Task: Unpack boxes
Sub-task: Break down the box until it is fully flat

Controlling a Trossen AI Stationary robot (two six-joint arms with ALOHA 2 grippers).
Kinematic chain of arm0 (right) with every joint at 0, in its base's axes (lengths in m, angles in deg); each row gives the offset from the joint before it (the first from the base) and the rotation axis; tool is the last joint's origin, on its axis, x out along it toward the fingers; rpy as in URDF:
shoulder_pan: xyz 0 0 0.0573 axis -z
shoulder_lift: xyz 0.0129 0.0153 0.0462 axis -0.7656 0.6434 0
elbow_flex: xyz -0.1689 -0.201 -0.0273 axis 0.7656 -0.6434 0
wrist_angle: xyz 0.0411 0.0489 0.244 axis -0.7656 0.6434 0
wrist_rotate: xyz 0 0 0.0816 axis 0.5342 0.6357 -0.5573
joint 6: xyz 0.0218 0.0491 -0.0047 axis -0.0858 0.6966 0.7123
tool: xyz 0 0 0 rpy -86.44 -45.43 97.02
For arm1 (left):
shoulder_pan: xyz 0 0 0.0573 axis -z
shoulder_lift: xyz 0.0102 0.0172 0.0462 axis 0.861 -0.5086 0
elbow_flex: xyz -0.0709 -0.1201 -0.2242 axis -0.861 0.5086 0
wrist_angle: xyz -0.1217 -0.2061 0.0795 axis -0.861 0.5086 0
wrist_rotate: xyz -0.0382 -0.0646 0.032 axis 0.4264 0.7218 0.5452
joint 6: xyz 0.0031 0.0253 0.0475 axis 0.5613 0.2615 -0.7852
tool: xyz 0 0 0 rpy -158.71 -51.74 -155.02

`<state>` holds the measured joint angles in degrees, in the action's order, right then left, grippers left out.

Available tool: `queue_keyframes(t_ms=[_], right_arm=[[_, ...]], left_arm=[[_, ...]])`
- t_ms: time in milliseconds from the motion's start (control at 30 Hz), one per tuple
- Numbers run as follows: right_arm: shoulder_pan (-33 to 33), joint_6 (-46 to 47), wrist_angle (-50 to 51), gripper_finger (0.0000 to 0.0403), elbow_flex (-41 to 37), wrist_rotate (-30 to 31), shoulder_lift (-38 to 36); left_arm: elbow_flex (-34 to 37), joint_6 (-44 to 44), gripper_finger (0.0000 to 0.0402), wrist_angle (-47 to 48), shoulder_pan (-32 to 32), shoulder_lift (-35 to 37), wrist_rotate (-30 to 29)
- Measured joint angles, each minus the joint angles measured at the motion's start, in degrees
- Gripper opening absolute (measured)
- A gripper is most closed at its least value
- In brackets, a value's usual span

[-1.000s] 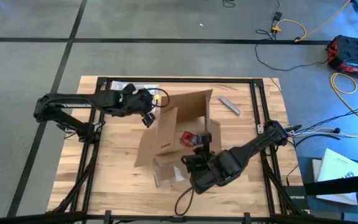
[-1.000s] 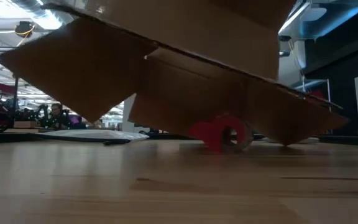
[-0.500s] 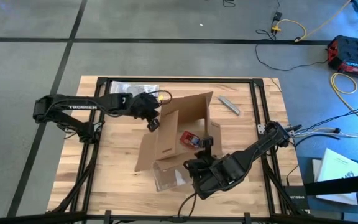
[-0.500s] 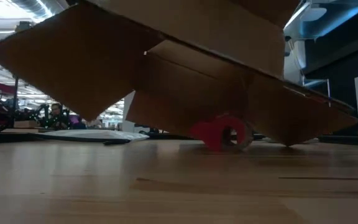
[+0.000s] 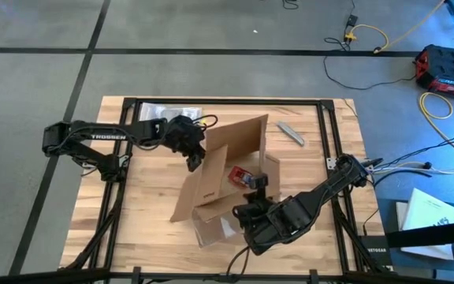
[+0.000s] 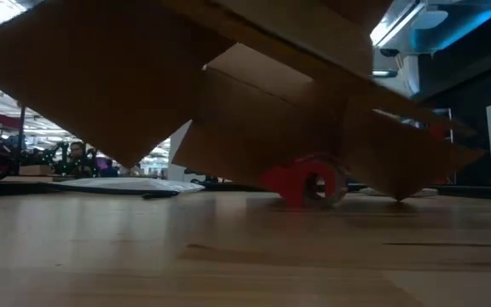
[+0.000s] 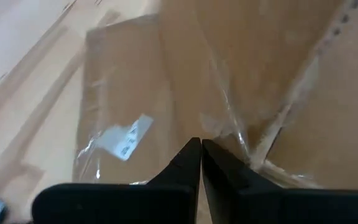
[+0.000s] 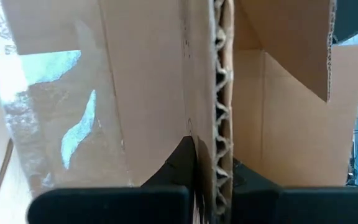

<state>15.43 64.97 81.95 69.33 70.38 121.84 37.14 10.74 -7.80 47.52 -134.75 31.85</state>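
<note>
A: What sits closest to the near edge of the tabletop (image 5: 144, 229)?

B: The right claw (image 5: 251, 214) — its fingers (image 8: 182, 163) are clamped on a cardboard wall of the box (image 5: 227, 162), one to each side of the corrugated edge. A flap of the box, covered with clear tape, is just beside it.

A: And the box itself?

B: Mid-table, tipped up with its flaps spread; the low view shows it lifted off the wood on the near side. A small red object (image 5: 240, 177) rests on the wood under the box.

A: The left claw (image 5: 196, 160)?

B: At the box's left flap, fingers pressed together above the taped cardboard — nothing visibly between them.

A: Open room?

B: Bare wood left of the box and along the near edge; a grey tool (image 5: 292, 134) lies well apart toward the far right corner.
</note>
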Motion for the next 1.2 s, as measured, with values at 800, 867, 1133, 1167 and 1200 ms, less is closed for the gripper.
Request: queue_keyframes(t_ms=[800,867,1133,1167,1200], right_arm=[[7.28,-13.00,-14.20,0.0000,0.07,1.88,0.00],[8.09,-13.44,-14.71,0.0000,0.06,1.24,0.00],[8.87,-16.35,-15.78,0.0000,0.02,0.39,0.00],[8.87,-16.41,-16.39,0.0000,0.02,0.37,0.00],[8.87,-16.40,-16.79,0.0000,0.02,0.39,0.00]], left_arm=[[1.42,14.65,0.0000,-33.24,15.36,-0.36,1.52],[1.39,14.84,0.0000,-36.19,16.61,-0.33,0.97],[1.39,15.12,0.0000,-37.15,19.38,-0.61,-1.19],[1.39,15.27,0.0000,-37.11,19.63,-0.61,-1.28],[1.39,15.47,0.0000,-37.19,19.81,-0.61,-1.62]])
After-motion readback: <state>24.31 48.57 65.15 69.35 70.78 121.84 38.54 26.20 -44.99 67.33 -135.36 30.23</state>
